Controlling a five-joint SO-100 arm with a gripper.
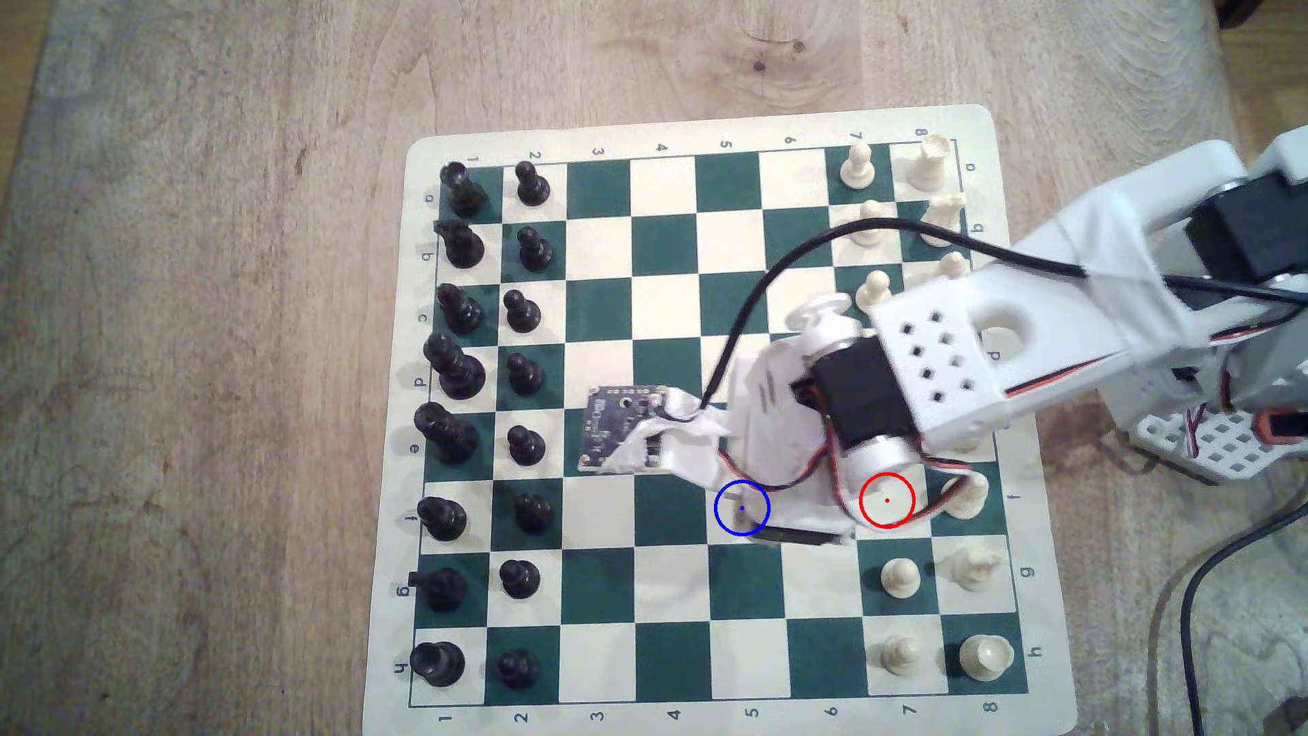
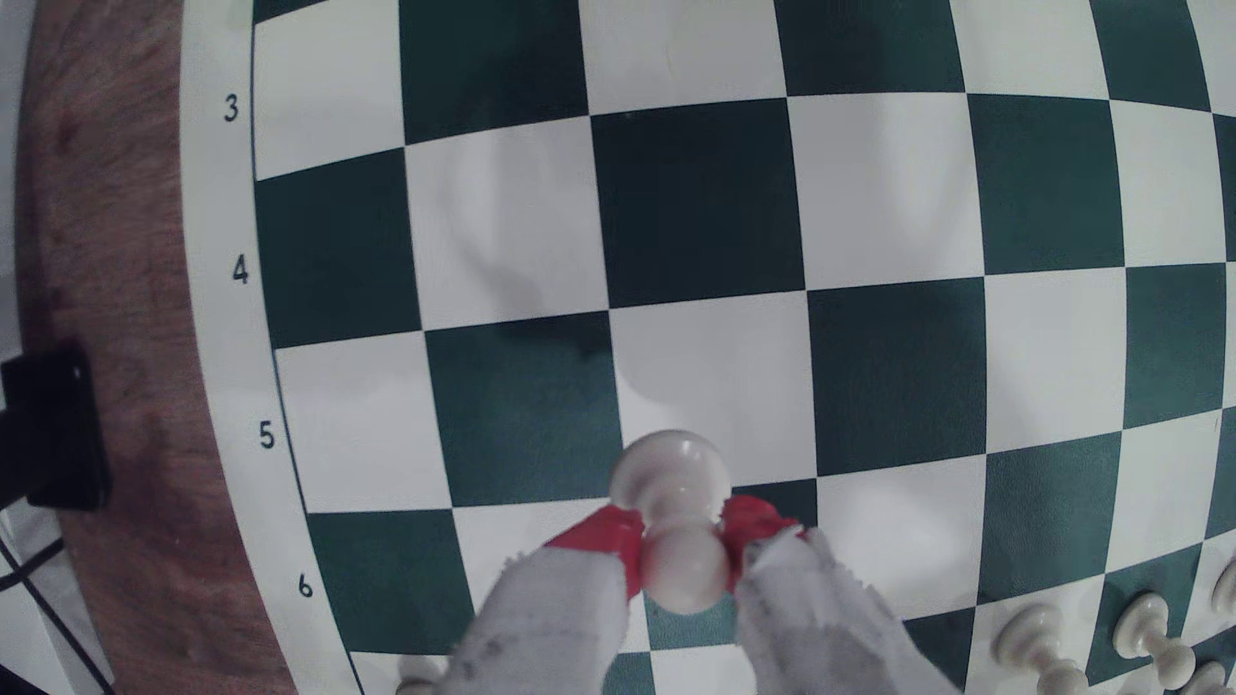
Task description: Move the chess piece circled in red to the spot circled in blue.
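Pawn (image 2: 675, 518) between closed tool (image 2: 685, 568) tips

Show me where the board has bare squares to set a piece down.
Bare squares fill the board's middle files, between the black pawns and the cream pieces. Both end files are crowded. The gripper holds the cream pawn there.

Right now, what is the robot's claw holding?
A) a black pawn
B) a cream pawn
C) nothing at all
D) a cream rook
B: in the wrist view the gripper has its red-tipped fingers closed on the round head of the cream pawn, whose flared base points toward the board.
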